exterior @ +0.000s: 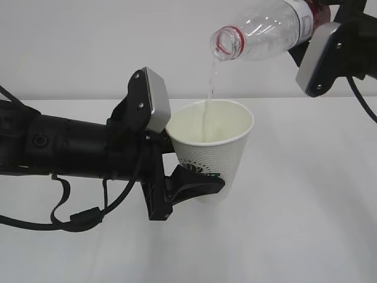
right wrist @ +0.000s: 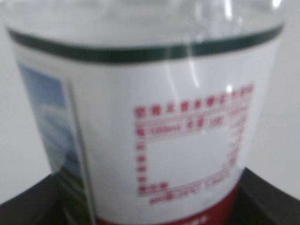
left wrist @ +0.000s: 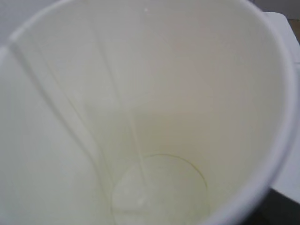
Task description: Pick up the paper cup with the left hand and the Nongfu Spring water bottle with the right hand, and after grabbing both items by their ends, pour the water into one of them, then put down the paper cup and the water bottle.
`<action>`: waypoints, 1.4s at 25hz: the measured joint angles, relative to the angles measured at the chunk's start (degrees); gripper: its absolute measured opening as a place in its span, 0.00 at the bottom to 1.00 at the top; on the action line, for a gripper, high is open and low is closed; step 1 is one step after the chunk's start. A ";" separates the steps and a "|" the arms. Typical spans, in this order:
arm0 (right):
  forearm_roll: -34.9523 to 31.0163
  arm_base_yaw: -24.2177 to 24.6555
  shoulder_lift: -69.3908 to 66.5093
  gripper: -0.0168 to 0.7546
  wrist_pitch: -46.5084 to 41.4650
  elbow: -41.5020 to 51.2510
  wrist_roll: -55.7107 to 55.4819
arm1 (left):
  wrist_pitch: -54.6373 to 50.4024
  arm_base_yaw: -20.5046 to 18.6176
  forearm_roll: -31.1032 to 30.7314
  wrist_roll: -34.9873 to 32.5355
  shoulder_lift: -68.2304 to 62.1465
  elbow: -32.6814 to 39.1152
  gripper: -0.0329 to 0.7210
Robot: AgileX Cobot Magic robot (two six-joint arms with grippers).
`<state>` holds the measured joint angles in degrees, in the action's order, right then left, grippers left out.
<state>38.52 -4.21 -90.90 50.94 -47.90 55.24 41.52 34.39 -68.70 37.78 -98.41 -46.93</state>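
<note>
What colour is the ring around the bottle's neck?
Red. The neck ring on the Nongfu Spring water bottle shows best in the exterior view.

- On my exterior view, the paper cup (exterior: 215,147) sits centre, upright, its lower wall gripped by the left claw (exterior: 197,187), whose arm reaches in from the left edge.
- I see the cup held above the desk (exterior: 306,224); whether its base touches the surface I cannot tell.
- The Nongfu Spring water bottle (exterior: 265,29) lies tilted at upper right, mouth pointing down-left above the cup's opening, its far end in the right claw (exterior: 321,35).
- Between mouth and cup runs the water (exterior: 209,82), falling into the cup.
- My left wrist view looks down inside the cup (left wrist: 197,93); a pool (left wrist: 159,192) lies on its bottom.
- My right wrist view has the bottle (right wrist: 154,117) directly ahead, between the claw's two fingers (right wrist: 28,206).
</note>
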 joint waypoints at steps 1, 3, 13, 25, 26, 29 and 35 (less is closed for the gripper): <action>0.00 0.00 0.00 0.70 0.00 0.00 0.02 | -0.12 0.00 0.00 0.00 0.00 0.00 0.71; 0.00 0.00 0.00 0.70 0.00 0.00 0.12 | -0.34 0.00 0.00 0.00 0.00 0.00 0.71; 0.00 0.00 0.00 0.70 0.00 0.00 0.28 | -0.55 0.00 0.00 0.00 -0.09 0.00 0.71; 0.00 0.00 0.00 0.70 0.00 0.00 0.28 | -0.55 0.00 0.00 0.00 -0.09 0.00 0.71; 0.00 0.00 0.00 0.70 0.00 0.00 0.38 | -0.55 0.00 0.00 0.00 -0.09 0.00 0.71; 0.00 0.00 0.00 0.70 0.00 0.00 0.38 | -0.55 0.00 0.00 0.00 -0.09 0.00 0.71; 0.00 0.00 0.00 0.70 0.00 0.00 0.38 | -0.55 0.00 0.00 0.00 -0.09 0.00 0.70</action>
<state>38.52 -4.21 -90.90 50.94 -47.90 55.62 40.97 34.39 -68.70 37.78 -98.50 -46.93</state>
